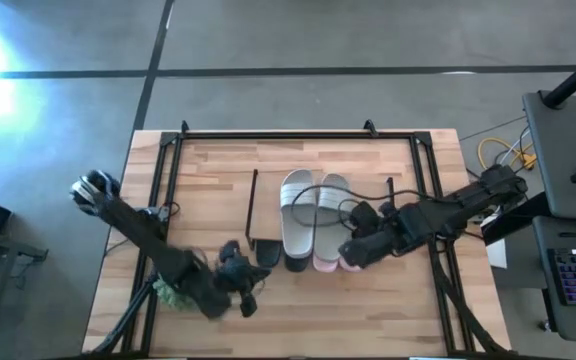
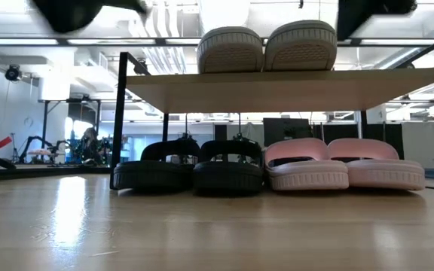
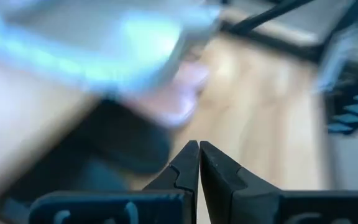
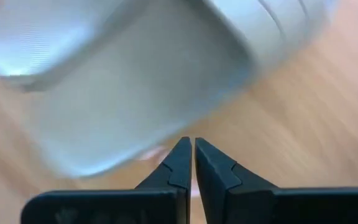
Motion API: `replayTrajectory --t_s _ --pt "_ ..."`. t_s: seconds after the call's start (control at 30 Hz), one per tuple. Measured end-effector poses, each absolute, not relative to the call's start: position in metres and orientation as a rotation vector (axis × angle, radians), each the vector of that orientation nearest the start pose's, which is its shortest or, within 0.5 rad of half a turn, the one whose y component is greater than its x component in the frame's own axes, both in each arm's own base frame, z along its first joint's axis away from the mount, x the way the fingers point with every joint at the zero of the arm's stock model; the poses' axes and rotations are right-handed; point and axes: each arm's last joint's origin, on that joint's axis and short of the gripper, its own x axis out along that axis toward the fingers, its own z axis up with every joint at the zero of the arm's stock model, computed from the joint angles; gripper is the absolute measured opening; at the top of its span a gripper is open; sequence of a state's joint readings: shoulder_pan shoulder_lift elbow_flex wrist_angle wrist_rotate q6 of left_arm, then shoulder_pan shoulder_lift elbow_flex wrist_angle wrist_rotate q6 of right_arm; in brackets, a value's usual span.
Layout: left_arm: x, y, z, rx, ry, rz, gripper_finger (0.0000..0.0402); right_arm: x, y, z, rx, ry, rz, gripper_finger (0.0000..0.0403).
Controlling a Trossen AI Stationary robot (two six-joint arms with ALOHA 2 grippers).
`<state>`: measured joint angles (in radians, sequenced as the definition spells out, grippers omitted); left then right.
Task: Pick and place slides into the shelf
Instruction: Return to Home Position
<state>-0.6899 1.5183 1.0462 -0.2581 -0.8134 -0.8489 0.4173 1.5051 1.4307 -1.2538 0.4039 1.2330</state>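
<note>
While left gripper & right gripper hang near the front of the shelf, jaws together, grey slides sit on top, black slides & pink slides under.

I count two grey slides on top of the shelf. Two black slides and two pink slides stand in a row underneath it. That makes six in all, three pairs. There is one shelf. I see one green plant, well off the shelf's left end. There are two grippers: the left gripper off the shelf's left front, the right gripper at its right front.
</note>
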Motion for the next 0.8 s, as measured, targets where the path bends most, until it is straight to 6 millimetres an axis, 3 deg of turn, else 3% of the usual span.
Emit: replayTrajectory --t_s 0.17,0.3,0.4,0.53,0.67,0.8 --pt "0.256 -0.148 0.326 -0.382 0.247 -0.002 0.0 0.251 0.12 0.36 0.429 0.882 -0.52 0.0013" --pt "0.243 -0.128 0.358 -0.359 0.029 -0.044 0.0 0.246 0.13 0.39 0.507 0.79 -0.46 0.0013" --pt "0.239 -0.124 0.36 -0.356 0.006 -0.045 0.0 0.242 0.144 0.408 0.469 0.69 -0.38 0.0013" --pt "0.242 -0.128 0.356 -0.374 -0.014 -0.097 0.0 0.237 0.169 0.413 0.34 0.609 -0.238 0.0013" --pt "0.251 -0.134 0.352 -0.429 -0.125 -0.241 0.0 0.243 0.178 0.402 0.385 0.6 -0.139 0.0013" --pt "0.264 -0.136 0.343 -0.447 -0.187 -0.281 0.0 0.266 0.187 0.374 0.384 0.561 0.051 0.0013"
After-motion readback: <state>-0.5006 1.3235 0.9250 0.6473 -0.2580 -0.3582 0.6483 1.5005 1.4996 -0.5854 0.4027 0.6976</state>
